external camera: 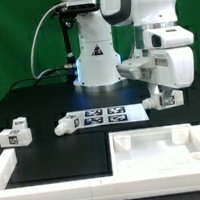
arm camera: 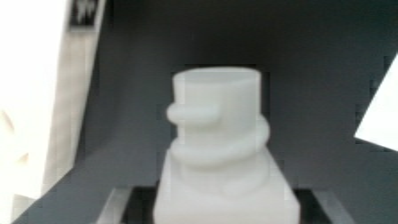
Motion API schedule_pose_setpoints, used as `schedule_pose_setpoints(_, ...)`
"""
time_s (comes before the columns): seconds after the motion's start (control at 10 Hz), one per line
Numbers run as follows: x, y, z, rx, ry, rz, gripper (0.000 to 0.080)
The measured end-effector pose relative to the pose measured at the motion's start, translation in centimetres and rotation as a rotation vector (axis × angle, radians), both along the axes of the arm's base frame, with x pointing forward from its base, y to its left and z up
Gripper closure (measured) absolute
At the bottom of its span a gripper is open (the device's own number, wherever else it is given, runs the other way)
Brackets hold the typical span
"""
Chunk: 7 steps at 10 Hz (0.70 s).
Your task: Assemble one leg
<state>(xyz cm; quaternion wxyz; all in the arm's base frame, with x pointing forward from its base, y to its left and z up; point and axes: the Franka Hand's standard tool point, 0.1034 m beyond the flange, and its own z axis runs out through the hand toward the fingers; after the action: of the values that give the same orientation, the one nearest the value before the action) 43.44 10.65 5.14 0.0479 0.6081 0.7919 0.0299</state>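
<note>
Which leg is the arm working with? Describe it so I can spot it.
Find the arm's white wrist on the exterior view's right. Under it the gripper pinches the leg, a short white tagged peg. Only it is held; the other three legs lie on the table.

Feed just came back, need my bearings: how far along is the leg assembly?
Done: one leg is lifted off the table, jaws shut on it, at the exterior view's right. In hand: that leg, held above and apart from the panel. Left: fitting it; no leg looks mounted on the panel, and three more legs lie loose on the table.
</note>
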Motion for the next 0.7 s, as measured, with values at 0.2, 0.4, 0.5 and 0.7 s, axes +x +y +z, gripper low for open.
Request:
schedule_pose_setpoints(0.2,0.0,0.0,-0.1,0.002,0.002,-0.018,0.0514)
schedule_pose_setpoints(0.4,-0.6,-0.9,-0.4,0.046,-0.003,-0.254,0.0512)
schedule_pose_setpoints(0.5,-1.2,-1.6,-0.4,0.062,0.001,-0.403,0.0512)
schedule_pose_setpoints(0.7,-2.1,-0.8,-0.6,0.122,0.007,-0.767,0.0512)
